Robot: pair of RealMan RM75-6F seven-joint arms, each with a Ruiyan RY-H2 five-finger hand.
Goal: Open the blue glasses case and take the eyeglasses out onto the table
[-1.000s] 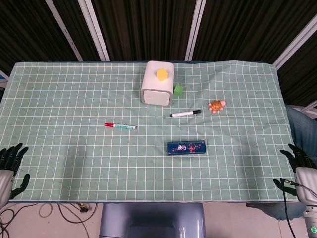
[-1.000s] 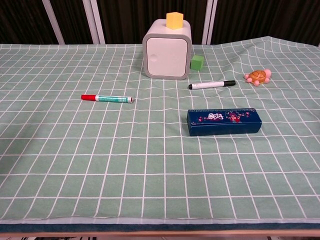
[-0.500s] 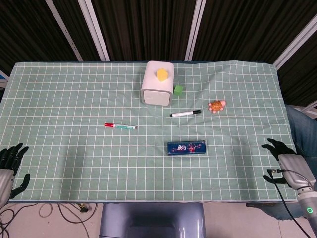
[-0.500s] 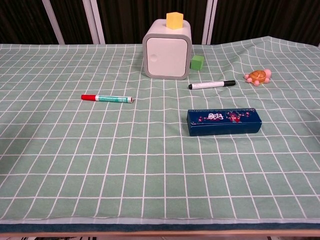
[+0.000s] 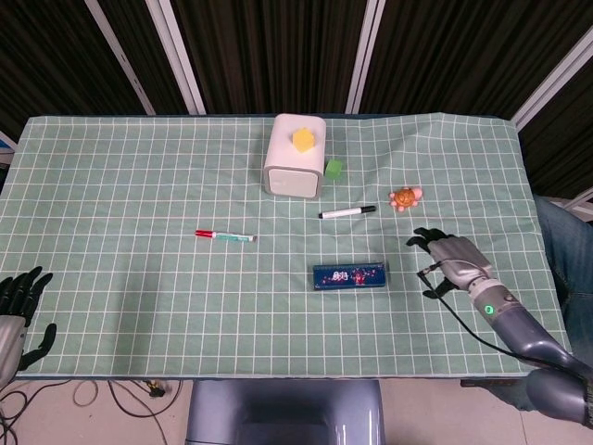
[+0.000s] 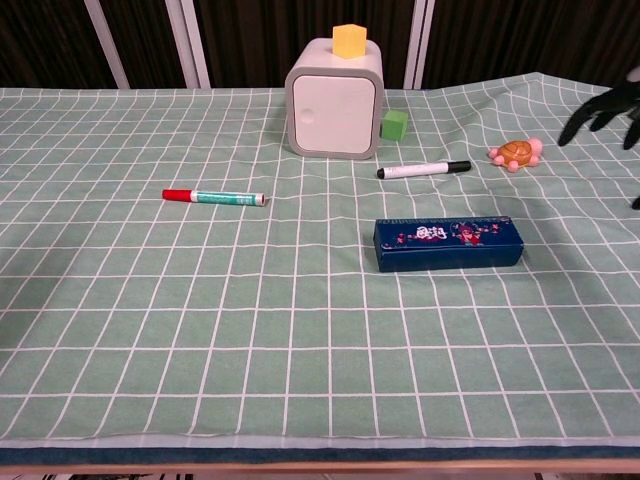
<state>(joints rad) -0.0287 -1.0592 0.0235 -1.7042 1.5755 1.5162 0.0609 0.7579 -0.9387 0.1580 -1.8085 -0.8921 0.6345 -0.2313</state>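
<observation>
1. Since the frame half a second earlier, the right hand (image 5: 451,257) has been carried from the table's near right edge inward over the cloth, and is now seen in the head view just right of the glasses case (image 5: 349,275), not touching it. Nothing else has been shifted.
2. Head view: the case is laid closed on the green checked tablecloth (image 5: 139,185), right of centre and toward the near edge. Its long axis is run left to right, almost parallel with the table's front edge.
3. Head view: the right hand's fingers are spread apart and nothing is held. The left hand (image 5: 18,311) is kept off the near left corner, fingers likewise apart and empty.
4. Chest view: the case (image 6: 448,244) is shown as a long, dark blue box with a pink and white flower pattern on its top, lid shut.
5. Chest view: only dark fingertips (image 6: 600,105) of the right hand are seen at the right border, spread, above the cloth.
6. Chest view: behind the case are seen a black-capped marker (image 6: 423,169), a small turtle toy (image 6: 516,152), a white box (image 6: 334,104) topped by a yellow block (image 6: 348,41), and a green block (image 6: 395,124); a red-capped marker (image 6: 213,197) lies to the left.
</observation>
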